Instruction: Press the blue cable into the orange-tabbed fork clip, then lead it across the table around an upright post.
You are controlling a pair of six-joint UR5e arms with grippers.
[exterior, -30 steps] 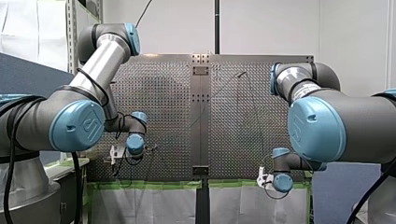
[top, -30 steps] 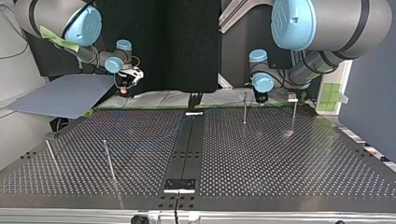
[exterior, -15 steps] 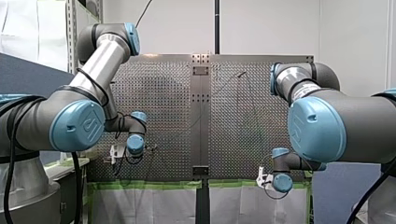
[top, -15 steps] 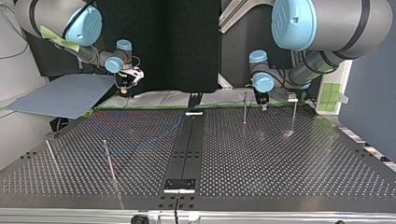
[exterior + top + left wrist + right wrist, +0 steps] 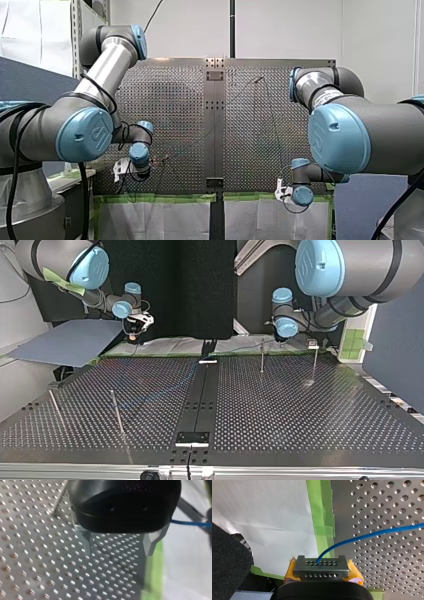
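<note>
— Perforated metal surface (image 5: 310, 415) all round, green tape (image 5: 322, 517) along its edge, thin upright posts (image 5: 262, 356) standing on it. Where is the blue cable (image 5: 372, 535)?

— One end is seated in the orange-tabbed clip at the right gripper (image 5: 322, 568), at the taped edge. From there it runs out over the holes, and it bends round one of the posts.

— And the left fingers (image 5: 150, 541)?

— Spread apart with nothing between them, hanging just above the surface near the tape. A stretch of cable passes beside them without touching.

— So has it gone into the orange-tabbed fork clip?

— Yes, that clip shows at the right gripper, with the cable seated in it. I'd judge the pressing is already done.

— And the post?

— The cable already bends round one of them. The first step looks done and the second under way. The cable is in the clip and led across the table.
</note>
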